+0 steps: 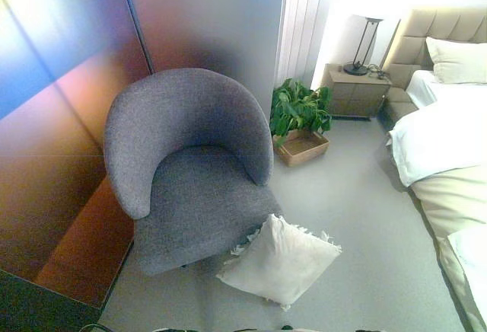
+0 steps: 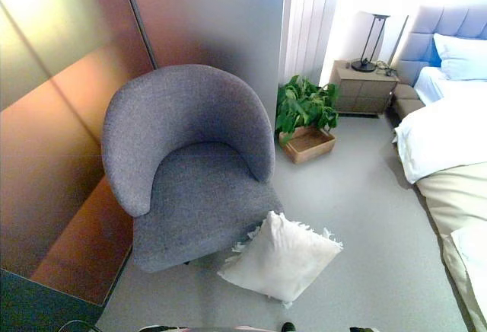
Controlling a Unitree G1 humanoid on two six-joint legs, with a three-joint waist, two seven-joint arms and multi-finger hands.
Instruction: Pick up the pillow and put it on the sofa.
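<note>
A cream-white pillow [image 1: 280,262] with fringed edges lies on the grey floor, leaning against the front right corner of the sofa. The sofa [image 1: 190,168] is a grey round-backed armchair with an empty seat, standing left of centre against the wall. The pillow [image 2: 281,258] and the sofa [image 2: 190,164] show the same way in the right eye view. Neither of my hands shows in either view.
A potted green plant [image 1: 299,111] in a wooden box [image 1: 303,148] stands behind the sofa's right side. A bed [image 1: 445,142] with white bedding runs along the right. A nightstand [image 1: 356,92] with a lamp [image 1: 368,35] is at the back. A glossy wall panel [image 1: 53,119] is on the left.
</note>
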